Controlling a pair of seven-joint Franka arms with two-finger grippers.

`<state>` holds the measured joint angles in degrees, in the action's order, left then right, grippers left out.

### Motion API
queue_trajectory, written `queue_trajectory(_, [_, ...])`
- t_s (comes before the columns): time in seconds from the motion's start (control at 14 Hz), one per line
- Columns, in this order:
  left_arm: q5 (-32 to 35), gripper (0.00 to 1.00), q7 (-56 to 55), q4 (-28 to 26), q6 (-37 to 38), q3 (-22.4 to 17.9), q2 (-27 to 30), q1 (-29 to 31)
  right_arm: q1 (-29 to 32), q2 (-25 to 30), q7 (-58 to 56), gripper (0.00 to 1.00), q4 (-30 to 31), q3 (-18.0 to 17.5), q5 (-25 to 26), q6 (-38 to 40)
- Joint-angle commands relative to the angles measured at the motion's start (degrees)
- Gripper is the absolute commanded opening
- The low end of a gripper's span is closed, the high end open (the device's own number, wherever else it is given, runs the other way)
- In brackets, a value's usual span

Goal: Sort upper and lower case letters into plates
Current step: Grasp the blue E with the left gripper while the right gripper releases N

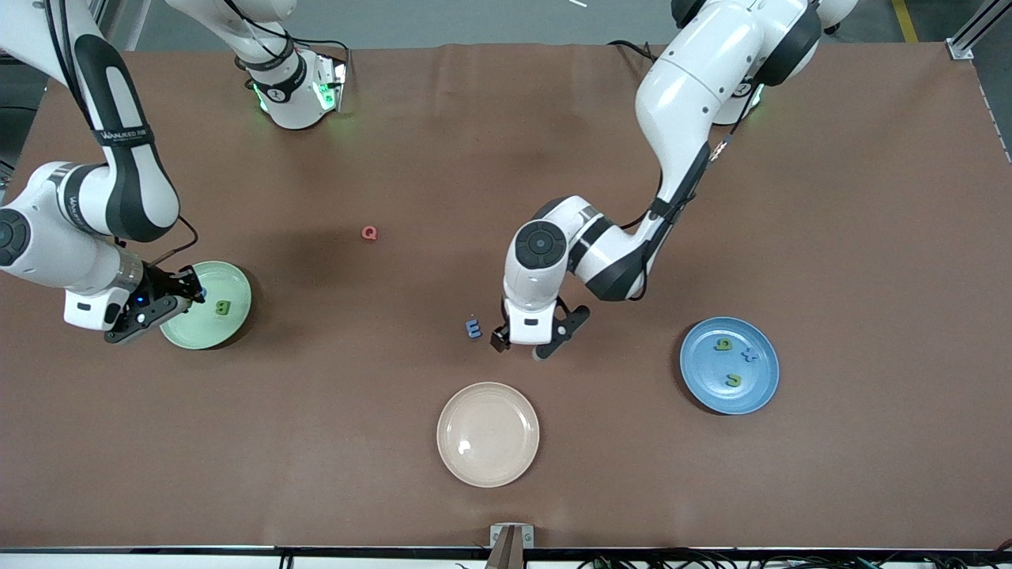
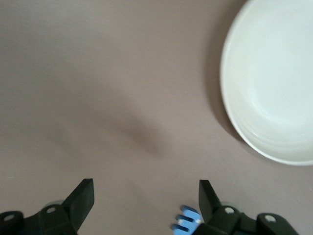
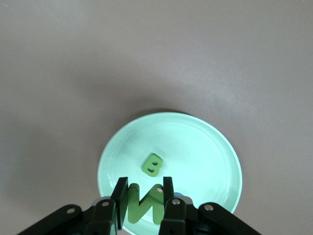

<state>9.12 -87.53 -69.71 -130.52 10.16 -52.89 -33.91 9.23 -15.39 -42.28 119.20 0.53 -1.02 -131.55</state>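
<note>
The right gripper (image 3: 142, 201) is clamping a green N (image 3: 142, 203) over the pale green plate (image 1: 207, 305) near the right arm's table edge, where a green B (image 1: 224, 308) is lying. The left gripper (image 1: 522, 348) is hanging spread wide just beside the blue E (image 1: 473, 328) mid-table.

- The brown table (image 1: 506, 474) carries three round plates and two loose toy letters.
- The pale green plate (image 1: 190, 332) lies at the right arm's end.
- The blue plate (image 1: 708, 387) lies toward the left arm's end.
- The cream-beige plate (image 1: 488, 434) lies between them, nearest the front camera.
- The pink Q (image 1: 369, 232) lies alone, well apart from the plates.
- The blue E (image 1: 473, 328) lies on bare table, farther from the camera than the cream-beige plate.
</note>
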Motion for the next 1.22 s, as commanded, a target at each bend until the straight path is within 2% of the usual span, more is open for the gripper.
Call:
queue_trajectory(0.0, [-0.5,0.9,1.92,4.58,-3.32,-0.66,-4.22,-2.29,2.02,0.8,-0.88,0.17,8.65,-1.14,0.84,-10.97])
queue_trajectory(0.29, [-0.59,0.8,0.96,11.78,-4.12,-1.63,-9.85,-6.24,2.81,-1.65,-0.79,0.17,10.43,-1.23,0.84,-12.32])
queue_trajectory(0.5, [-0.59,0.73,0.96,12.23,-3.6,-2.07,-10.48,-7.83,2.9,-2.54,-1.14,0.18,11.66,-1.14,0.84,-13.02])
queue_trajectory(0.57, [-0.68,0.71,1.04,12.23,-3.25,-3.38,-10.56,-8.53,3.07,-2.54,-1.23,0.18,12.62,-1.14,0.84,-14.16])
queue_trajectory(0.72, [-0.68,0.7,1.13,12.32,-3.24,-3.83,-11.09,-9.33,3.51,-3.59,-3.06,0.19,13.86,-1.14,0.84,-17.15])
queue_trajectory(1.0, [-0.68,0.68,1.22,13.63,-3.68,-4.01,-12.67,-9.42,4.47,-4.3,-3.6,0.21,14.92,-1.14,0.84,-17.42])
queue_trajectory(1.15, [-0.68,0.6,1.31,14.34,-3.68,-4.01,-13.2,-9.42,4.66,-4.83,-3.6,0.25,14.92,-1.14,0.84,-17.68])
